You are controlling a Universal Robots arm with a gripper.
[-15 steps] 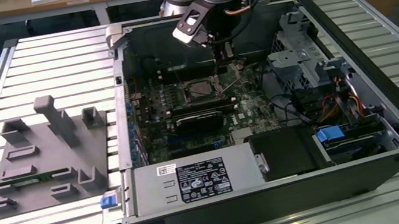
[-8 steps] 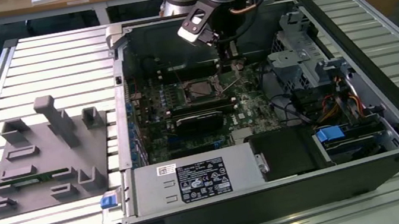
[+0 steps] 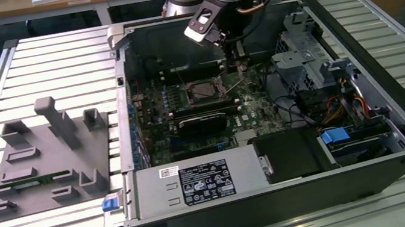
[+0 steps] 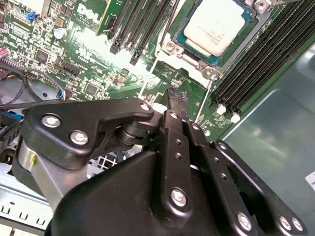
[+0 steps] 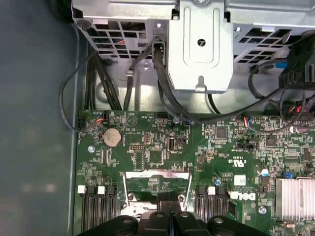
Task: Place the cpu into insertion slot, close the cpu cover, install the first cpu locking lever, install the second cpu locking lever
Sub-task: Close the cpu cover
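Observation:
The cpu [image 4: 214, 24], a square chip with a dull silver top, lies in the insertion slot [image 4: 189, 61] on the green board. In the exterior view the slot [image 3: 204, 92] sits mid-board inside the open computer case. My gripper [image 4: 176, 96] hangs just off one edge of the slot with its black fingers pressed together and nothing visible between them. In the first wrist view the cpu cover [image 5: 157, 174], a thin silvery frame with a square window, stands right in front of the gripper [image 5: 170, 199]. A thin metal lever [image 3: 236, 85] slants up beside the slot, below the gripper [image 3: 241, 66].
Long black memory slots [image 4: 266, 59] flank the socket. A black block [image 3: 204, 122] lies on the board nearer the power supply [image 3: 197, 184]. A metal drive cage [image 3: 303, 55] and cables [image 3: 308, 109] fill the exterior view's right. A grey fixture [image 3: 50, 156] rests on the slatted table.

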